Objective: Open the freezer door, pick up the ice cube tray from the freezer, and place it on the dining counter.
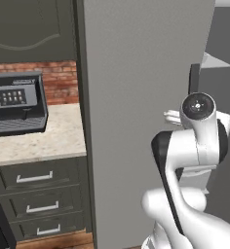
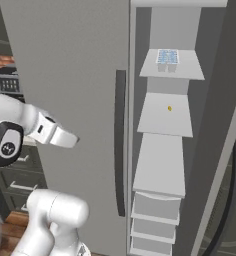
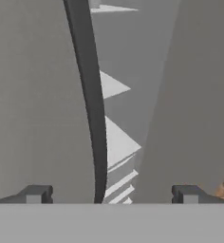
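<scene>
glossy white rounded arm point(image 1: 195, 160) segments with dark joint bands, a round grey-capped joint, and small dark finger tips point(image 3: 37, 193).

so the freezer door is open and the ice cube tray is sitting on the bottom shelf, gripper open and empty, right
Not quite: the ice cube tray sits on the top shelf of the freezer, not the bottom one, as the right base view shows. The rest holds: the freezer door is open, and the gripper is open with nothing between its fingers.
</scene>
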